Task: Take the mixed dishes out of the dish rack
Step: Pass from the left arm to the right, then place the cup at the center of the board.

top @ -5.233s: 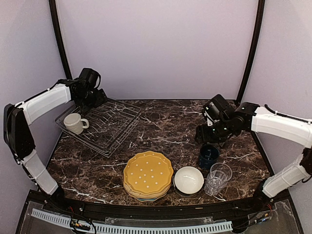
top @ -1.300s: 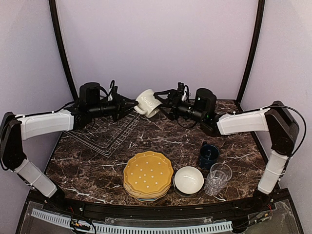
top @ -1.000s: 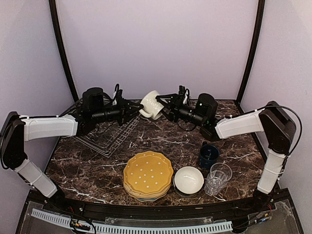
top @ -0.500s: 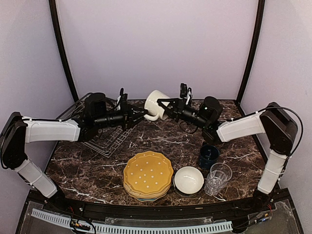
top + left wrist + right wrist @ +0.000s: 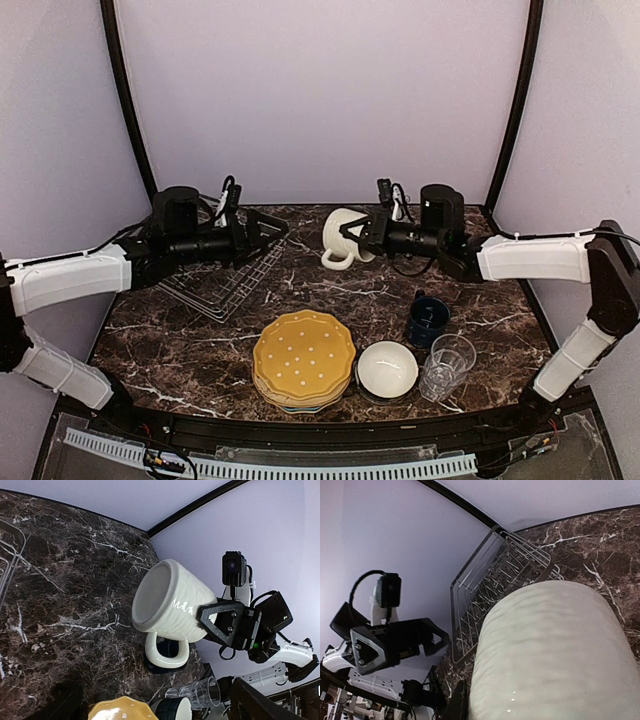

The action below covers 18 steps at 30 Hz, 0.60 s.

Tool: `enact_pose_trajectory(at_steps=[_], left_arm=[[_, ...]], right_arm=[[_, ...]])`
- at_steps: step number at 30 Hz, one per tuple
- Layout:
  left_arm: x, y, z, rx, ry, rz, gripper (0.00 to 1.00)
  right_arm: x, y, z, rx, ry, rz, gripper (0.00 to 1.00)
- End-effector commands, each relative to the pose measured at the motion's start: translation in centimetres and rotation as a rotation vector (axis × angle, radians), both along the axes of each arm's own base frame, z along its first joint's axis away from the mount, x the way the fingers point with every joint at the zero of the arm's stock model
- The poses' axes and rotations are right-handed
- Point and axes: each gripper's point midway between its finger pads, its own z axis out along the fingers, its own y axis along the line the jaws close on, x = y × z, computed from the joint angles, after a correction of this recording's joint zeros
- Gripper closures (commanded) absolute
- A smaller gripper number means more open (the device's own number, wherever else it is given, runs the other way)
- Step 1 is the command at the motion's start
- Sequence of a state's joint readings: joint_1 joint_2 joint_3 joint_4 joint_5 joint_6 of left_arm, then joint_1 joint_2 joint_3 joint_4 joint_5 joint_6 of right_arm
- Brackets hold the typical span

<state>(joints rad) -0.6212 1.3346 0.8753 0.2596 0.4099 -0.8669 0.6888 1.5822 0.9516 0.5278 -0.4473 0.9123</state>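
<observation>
While aloft, mug in right hand

The left arm and right arm are stretched level above the table's far edge, pointed toward each other. The left gripper is shown spread wide, holding nothing. The right gripper is clamped on the cream mug, which is held aloft.

Cream mug faintly ribbed, yellow plate scattered with white dots, white bowl, dark blue mug, clear tumbler, silver-grey dish rack, dark brown table veined in white marble, pale lilac walls
</observation>
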Motion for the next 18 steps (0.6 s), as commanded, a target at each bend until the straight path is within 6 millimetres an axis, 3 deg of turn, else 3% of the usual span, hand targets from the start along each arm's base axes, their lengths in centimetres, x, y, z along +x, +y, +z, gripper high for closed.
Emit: enact_pose_trajectory(at_steps=[1, 6, 11, 18], left_arm=[[0.4, 3.9, 2.2, 0.186, -0.144, 0.066, 0.01], [1.5, 6.6, 5.9, 0.247, -0.262, 0.121, 0.01], [2.3, 7.6, 9.7, 0.275, -0.393, 0.135, 0.01], [2.7, 8.8, 10.4, 0.385, -0.482, 0.162, 0.01]], right_arm=[[-0.5, -1.0, -0.8, -0.281, -0.083, 0.02, 1.0], [-1.8, -2.9, -4.3, -0.586, -0.081, -0.008, 1.0], [-2.7, -3.9, -6.2, -0.808, -0.076, -0.004, 1.0], [-3.6, -4.0, -9.3, -1.01, -0.022, 0.061, 1.0]])
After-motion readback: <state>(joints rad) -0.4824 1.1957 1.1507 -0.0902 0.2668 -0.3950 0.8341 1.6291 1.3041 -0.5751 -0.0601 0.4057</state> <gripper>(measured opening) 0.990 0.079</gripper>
